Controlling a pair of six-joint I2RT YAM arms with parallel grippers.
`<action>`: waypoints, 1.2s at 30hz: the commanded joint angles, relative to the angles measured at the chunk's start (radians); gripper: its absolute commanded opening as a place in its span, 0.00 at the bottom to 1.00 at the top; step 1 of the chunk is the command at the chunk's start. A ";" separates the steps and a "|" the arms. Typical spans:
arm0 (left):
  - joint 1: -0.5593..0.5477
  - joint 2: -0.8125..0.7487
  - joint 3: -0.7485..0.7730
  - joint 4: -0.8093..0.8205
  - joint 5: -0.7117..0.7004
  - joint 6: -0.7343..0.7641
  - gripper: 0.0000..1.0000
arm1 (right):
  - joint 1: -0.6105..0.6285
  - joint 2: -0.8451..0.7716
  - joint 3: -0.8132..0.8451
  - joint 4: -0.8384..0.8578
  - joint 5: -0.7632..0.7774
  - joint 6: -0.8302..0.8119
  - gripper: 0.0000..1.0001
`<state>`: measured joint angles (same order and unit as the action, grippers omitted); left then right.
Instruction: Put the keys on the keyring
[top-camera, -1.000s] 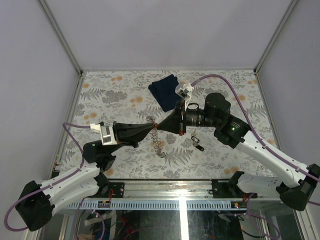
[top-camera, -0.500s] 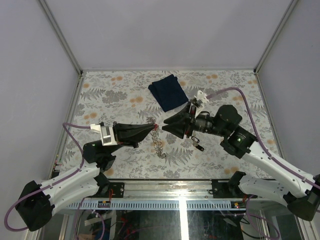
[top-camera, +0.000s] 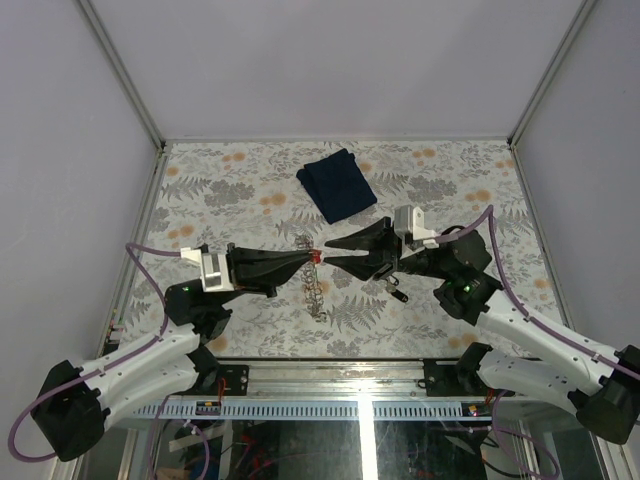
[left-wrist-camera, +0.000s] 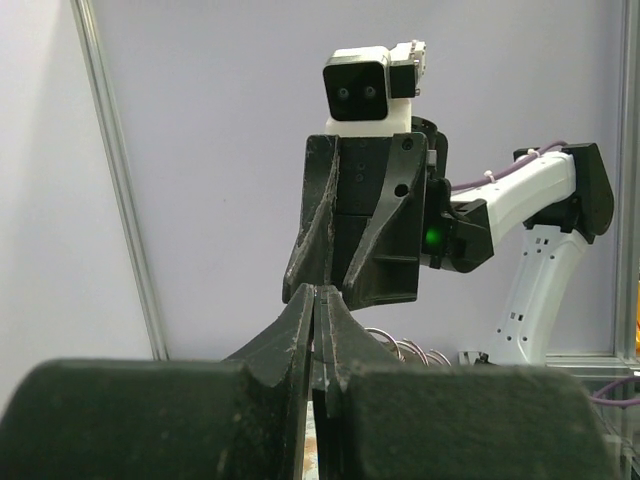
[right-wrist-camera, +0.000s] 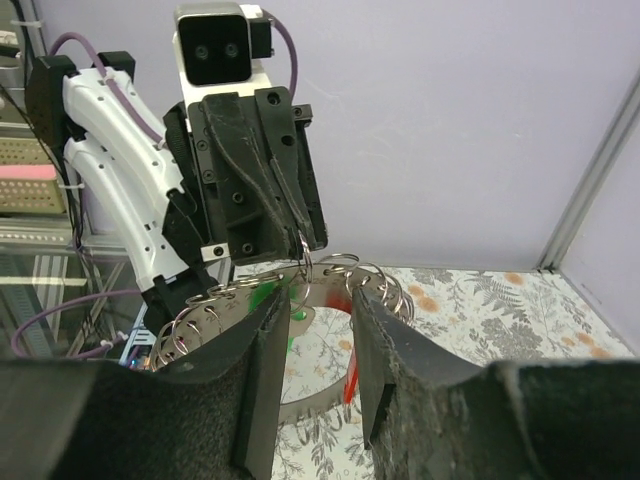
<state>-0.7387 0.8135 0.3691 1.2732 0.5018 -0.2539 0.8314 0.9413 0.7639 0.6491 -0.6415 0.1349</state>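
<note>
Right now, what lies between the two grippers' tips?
A red key and the top of the keyring, which hangs from the shut left gripper; the right gripper stands open. Top view shows this.

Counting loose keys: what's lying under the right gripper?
A dark key shows at the near edge of the right gripper, partly under it. Whatever else lies beneath its body is covered.

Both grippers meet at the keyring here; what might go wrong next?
1. The left gripper pinches the keyring only at its very fingertips, so a tug from the right gripper may pull it free.
2. The right gripper's jaws stand open right beside the red key, so closing might catch the dangling loops instead.
</note>
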 joint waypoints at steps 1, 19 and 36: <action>-0.001 0.004 0.046 0.100 0.024 -0.017 0.00 | 0.003 0.013 0.043 0.102 -0.067 -0.033 0.37; -0.001 0.020 0.058 0.107 0.058 -0.036 0.00 | 0.002 0.060 0.058 0.103 -0.110 0.011 0.28; -0.001 0.027 0.062 0.107 0.056 -0.034 0.00 | 0.003 0.086 0.074 0.111 -0.141 0.029 0.25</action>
<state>-0.7387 0.8425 0.3950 1.2884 0.5659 -0.2840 0.8314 1.0161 0.7830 0.6922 -0.7555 0.1524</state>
